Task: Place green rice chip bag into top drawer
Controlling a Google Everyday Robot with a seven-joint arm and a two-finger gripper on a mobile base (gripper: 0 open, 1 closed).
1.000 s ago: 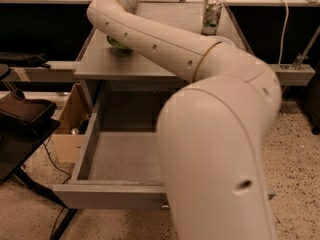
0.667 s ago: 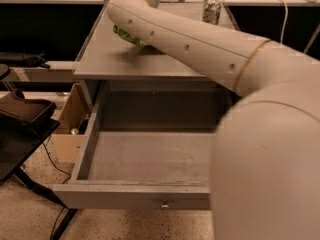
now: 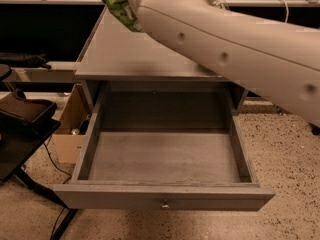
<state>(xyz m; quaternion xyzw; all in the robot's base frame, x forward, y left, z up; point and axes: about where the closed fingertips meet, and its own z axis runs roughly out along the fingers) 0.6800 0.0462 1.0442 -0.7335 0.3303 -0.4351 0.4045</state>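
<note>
Arm (image 3: 225, 49) hides the tool, so its grip cannot be told, while green rice chip bag (image 3: 119, 6) juts beside it.

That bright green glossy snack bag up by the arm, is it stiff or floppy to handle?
Probably floppy: the small bright-green glossy snack bag looks creased and bent where it hangs beside the tool at the end of the white arm, above the grey tabletop. Likely light, since it looks thin and small. Its glossy film may be slippery.
</note>
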